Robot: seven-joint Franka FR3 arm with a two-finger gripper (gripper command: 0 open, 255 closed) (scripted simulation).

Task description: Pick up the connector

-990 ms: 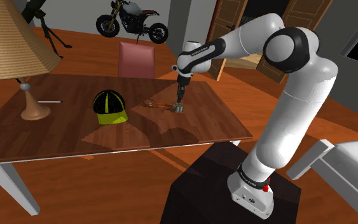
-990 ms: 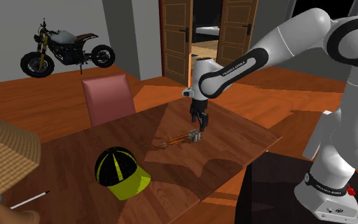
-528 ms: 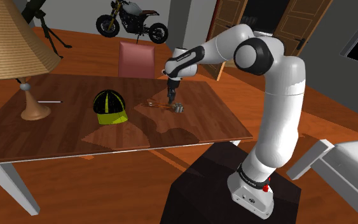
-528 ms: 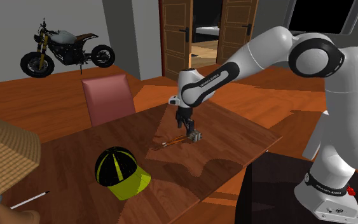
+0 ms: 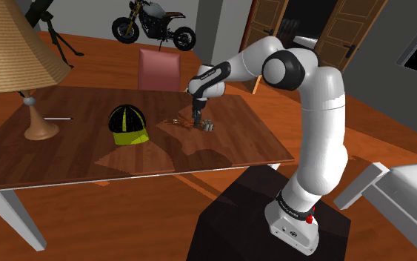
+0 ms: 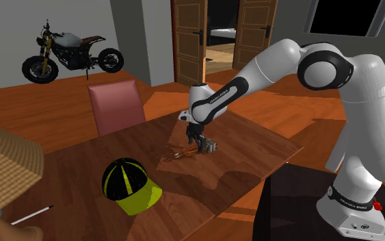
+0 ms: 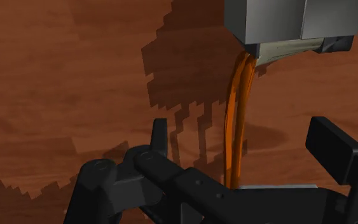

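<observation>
The white arm rises from its stand, bends at a high elbow and slopes its forearm down toward the shoulder view's left. The wrist is turned so the all-black two-finger gripper (image 5: 197,121) (image 6: 196,142) (image 7: 247,146) points down, low over the glossy brown wooden table (image 5: 66,159) (image 6: 74,161). Its fingers (image 7: 160,137) stand spread apart and touch nothing.

The grey block-shaped connector (image 5: 209,126) (image 6: 210,145) (image 7: 292,22) lies flat on the table's half nearer the stand, closer to the far edge than to the near one. It is a squared, matte body with a paler lip, and thin, glossy orange wires (image 7: 238,114) (image 6: 177,155) trail from that lip across the wood. In the wrist view the wires run through the gap between the fingers without meeting either. The block itself lies just beyond the fingertips.

Toward the table's middle sits a rounded black cap with yellow stripes and brim (image 5: 128,124) (image 6: 130,186), well apart from the connector.
</observation>
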